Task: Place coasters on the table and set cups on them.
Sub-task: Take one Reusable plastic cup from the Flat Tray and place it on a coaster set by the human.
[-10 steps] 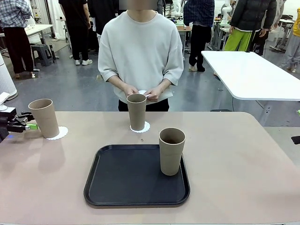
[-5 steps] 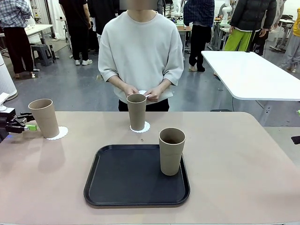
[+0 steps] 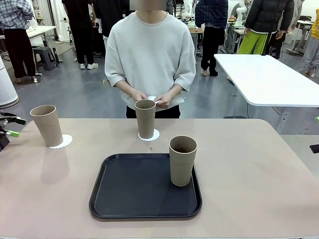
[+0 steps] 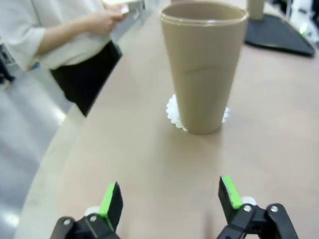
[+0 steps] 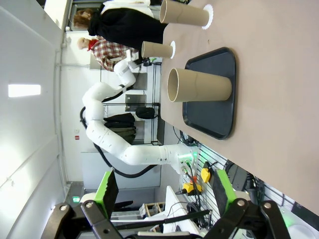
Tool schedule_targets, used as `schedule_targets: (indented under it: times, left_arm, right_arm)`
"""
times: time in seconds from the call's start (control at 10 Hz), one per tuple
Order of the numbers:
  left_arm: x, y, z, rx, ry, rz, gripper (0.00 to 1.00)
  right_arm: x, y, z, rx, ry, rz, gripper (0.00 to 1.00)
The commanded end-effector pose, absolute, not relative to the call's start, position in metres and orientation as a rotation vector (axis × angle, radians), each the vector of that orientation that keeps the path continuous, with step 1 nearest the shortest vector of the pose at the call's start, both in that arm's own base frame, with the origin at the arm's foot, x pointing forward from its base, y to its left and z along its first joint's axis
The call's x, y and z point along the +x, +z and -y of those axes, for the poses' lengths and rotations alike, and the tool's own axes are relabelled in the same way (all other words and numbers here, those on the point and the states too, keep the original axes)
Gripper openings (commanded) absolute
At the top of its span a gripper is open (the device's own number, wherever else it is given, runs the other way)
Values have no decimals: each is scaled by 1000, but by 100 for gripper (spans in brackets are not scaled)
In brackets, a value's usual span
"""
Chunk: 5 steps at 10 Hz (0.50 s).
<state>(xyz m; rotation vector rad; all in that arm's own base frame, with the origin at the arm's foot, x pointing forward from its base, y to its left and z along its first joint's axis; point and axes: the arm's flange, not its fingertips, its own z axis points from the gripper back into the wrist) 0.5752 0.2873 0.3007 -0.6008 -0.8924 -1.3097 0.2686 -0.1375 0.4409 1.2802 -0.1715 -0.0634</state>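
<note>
Three tan cups show in the front view. The left cup [image 3: 46,124] stands on a white coaster [image 3: 62,141], the middle cup [image 3: 145,118] on another coaster [image 3: 149,135] in front of the person, and the third cup [image 3: 182,160] on the black tray [image 3: 139,189]. My left gripper [image 3: 15,126] hangs open at the table's left edge, apart from the left cup. Its wrist view has that cup [image 4: 203,64] upright on its coaster [image 4: 172,108] ahead of the open gripper [image 4: 169,199]. My right gripper [image 5: 164,186] is open and holds nothing, off the table's right side.
The person stands at the far side of the beige table [image 3: 249,174], both hands holding a white coaster [image 3: 152,98] at waist height. A white table [image 3: 269,79] stands at the back right. Bare tabletop lies to the right of the tray.
My left gripper has drawn back to the left, away from the left cup. The cups, coasters and tray have not moved.
</note>
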Motion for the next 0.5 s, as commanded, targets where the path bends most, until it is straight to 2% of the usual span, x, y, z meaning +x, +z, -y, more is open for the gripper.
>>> schedule_targets:
  times: [0.0, 0.2, 0.4]
  left_arm:
    - [509, 376, -260, -491, -1383, 914, 100]
    - [468, 447, -230, -395, -1426, 891, 100]
    - [431, 485, -201, -302, -1467, 842, 100]
  right_arm:
    - [269, 441, 138, 1288, -65, 175, 100]
    - [269, 441, 138, 1288, -65, 175, 100]
    - [269, 441, 138, 1288, -65, 175, 100]
